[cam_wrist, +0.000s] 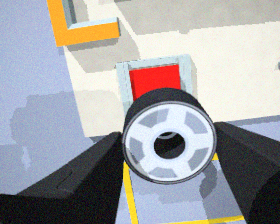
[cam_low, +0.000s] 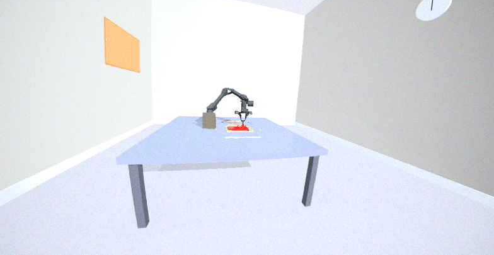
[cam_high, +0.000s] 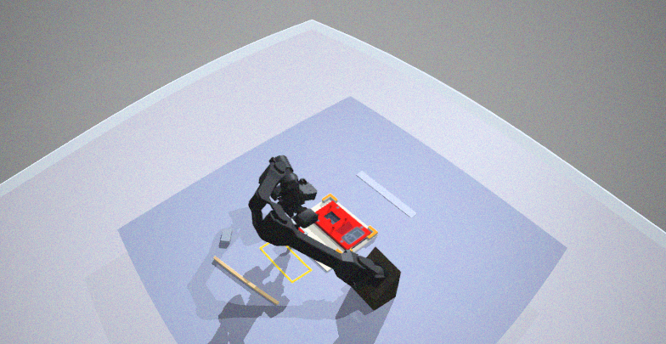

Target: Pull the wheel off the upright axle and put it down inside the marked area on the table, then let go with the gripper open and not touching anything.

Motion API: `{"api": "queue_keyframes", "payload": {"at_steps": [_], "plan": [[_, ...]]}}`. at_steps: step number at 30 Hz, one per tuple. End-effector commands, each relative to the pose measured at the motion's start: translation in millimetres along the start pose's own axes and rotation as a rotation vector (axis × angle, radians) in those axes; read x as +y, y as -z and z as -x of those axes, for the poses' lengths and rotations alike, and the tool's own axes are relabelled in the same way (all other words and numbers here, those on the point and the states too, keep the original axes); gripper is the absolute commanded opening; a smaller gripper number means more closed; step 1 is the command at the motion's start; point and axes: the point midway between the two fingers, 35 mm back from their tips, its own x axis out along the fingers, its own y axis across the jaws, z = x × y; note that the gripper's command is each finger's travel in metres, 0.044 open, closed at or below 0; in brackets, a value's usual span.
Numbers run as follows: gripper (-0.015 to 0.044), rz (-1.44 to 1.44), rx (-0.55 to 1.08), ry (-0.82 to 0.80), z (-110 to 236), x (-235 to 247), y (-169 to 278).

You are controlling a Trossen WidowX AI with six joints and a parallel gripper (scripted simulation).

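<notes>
The wheel [cam_wrist: 142, 131], a dark tyre with a pale spoked hub, sits between the two fingers of my gripper [cam_wrist: 167, 136] [cam_low: 242, 120], which is shut on it. The hub's centre hole is dark; no axle stands out of it, and I cannot tell whether the axle's tip is inside. The axle is hidden below the wheel. The marked area, a yellow outline [cam_high: 301, 275] [cam_wrist: 130, 192], lies on the table; in the wrist view it shows partly below and behind the wheel. In the top view the arm hides the fingers and wheel.
A cream board [cam_wrist: 231, 90] bears a red panel [cam_high: 346, 228] [cam_low: 237, 128], orange corner brackets [cam_wrist: 91, 38] and a small red piece [cam_wrist: 156, 81] in a pale frame. A wooden strip [cam_high: 245, 280], a grey block [cam_high: 225, 238] and a white strip [cam_high: 386, 194] [cam_low: 242, 137] lie around.
</notes>
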Motion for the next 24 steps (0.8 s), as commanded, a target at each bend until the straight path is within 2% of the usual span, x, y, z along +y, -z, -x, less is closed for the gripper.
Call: {"api": "queue_keyframes", "payload": {"at_steps": [1,11,15,24], "plan": [[0.0,0.004,-0.004,-0.002,3,0,-1],[0.0,0.004,-0.005,-0.002,37,-2,0],[0.0,-0.005,0.001,0.003,29,-4,2],[0.0,-0.004,-0.003,0.003,33,-16,36]]}}
